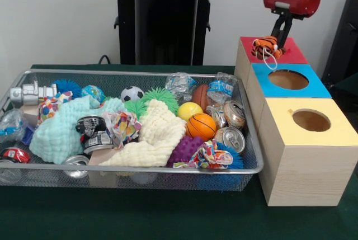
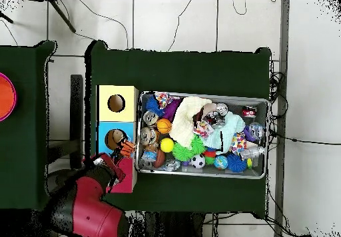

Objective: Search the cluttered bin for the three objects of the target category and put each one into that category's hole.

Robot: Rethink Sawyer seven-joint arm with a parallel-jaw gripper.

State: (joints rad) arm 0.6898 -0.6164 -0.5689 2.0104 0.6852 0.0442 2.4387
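My gripper (image 1: 273,43) is shut on a small orange, striped plush toy (image 1: 264,46) with a white loop hanging from it. It holds the toy over the blue top panel of the middle wooden box. The toy and fingers hide the red box's round hole. In the overhead view the gripper (image 2: 120,154) and orange toy (image 2: 125,147) are at the edge of the red box (image 2: 126,182), which the arm mostly covers. The wire mesh bin (image 1: 168,169) is full of clutter and also shows in the overhead view (image 2: 267,141). No tan-brown plush toy shows in it.
A blue-panelled box (image 1: 288,80) and a yellow-panelled box (image 1: 311,121) with open round holes stand in line beside the red one. The bin holds cloths (image 1: 159,133), cans (image 1: 230,137), small balls (image 1: 201,125), spiky balls (image 1: 186,149), a green hairy ball (image 1: 158,98) and crushed bottles (image 1: 222,88).
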